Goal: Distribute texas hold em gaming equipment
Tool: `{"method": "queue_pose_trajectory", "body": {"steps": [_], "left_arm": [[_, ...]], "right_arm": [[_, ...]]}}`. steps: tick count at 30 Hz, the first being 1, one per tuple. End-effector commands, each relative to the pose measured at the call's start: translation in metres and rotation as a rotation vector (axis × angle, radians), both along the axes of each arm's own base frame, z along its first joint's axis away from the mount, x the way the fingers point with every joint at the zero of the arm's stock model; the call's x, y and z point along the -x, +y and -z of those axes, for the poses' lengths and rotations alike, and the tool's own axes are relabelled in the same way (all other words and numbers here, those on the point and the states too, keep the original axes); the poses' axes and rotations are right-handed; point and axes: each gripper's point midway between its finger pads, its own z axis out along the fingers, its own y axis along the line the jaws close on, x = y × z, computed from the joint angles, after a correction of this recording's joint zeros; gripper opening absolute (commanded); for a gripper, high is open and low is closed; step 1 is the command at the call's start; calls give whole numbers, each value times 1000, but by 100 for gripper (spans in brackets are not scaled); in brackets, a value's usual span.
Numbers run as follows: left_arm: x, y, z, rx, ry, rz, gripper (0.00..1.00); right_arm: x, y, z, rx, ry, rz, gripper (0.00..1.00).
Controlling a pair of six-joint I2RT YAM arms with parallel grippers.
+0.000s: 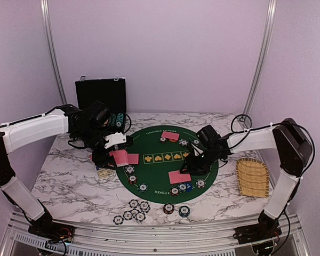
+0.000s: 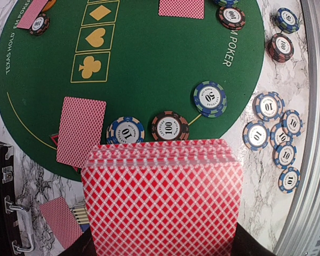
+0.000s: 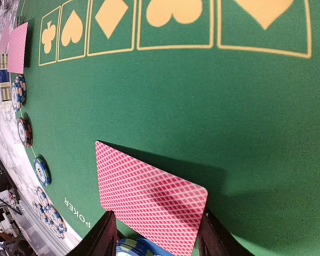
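Red-backed deck (image 2: 162,197) fills the lower frame, clamped in the left claw (image 1: 111,149); right claw (image 3: 159,234) stands parted astride a face-down card (image 3: 149,192) on green felt (image 3: 202,106), where a finger could snag it on lifting.

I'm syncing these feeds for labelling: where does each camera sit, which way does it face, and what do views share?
Top external: above and behind the bases, looking down over the marble table at the green mat; both arms, left gripper and right gripper show.
Left wrist: looks down past the card deck its gripper clamps; hardly any body shows.
Right wrist: low over the mat, facing a face-down card between its fingers.
Shared: all show the suit boxes.
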Motion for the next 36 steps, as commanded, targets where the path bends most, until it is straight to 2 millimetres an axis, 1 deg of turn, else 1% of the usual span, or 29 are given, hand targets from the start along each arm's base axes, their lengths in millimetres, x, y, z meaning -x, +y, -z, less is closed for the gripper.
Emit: {"method": "queue_pose_trajectory", "body": {"steps": [1,4,6,10,13,15,17,21,25,28,32,36], "left_arm": [[7,2,-4,3,19,12,5],[7,2,-5,3,16,13,5],[7,2,-5,3,16,13,5],[7,2,-4,2,18,12,5],[6,1,-5,5,18,10,5],[6,0,-6,8,17,11,5],[6,0,-6,9,17,9,5],[5,-1,-6,11,19,5,5],[4,-2,-8,16,18,2,5],[4,-2,-9,17,18,0,5],[3,-2,-8,15,20,-3,5],[3,-3,-8,16,22,-4,5]], "right_arm": [[-12,-12,-5,74,-42,15,53],[-18,-17,-11,109,-71,31,60],[-22,-16,-22,96,-98,45,66],[-29,-6,-55,6,-155,76,79],[-30,10,-82,-104,-184,86,85],[-27,27,-98,-191,-191,76,88],[-21,48,-113,-278,-186,51,90],[-2,96,-129,-420,-148,-23,91],[16,142,-135,-532,-103,-93,92],[24,169,-139,-600,-80,-128,92],[32,198,-141,-647,-60,-164,92],[39,216,-141,-702,-33,-186,92]]}}
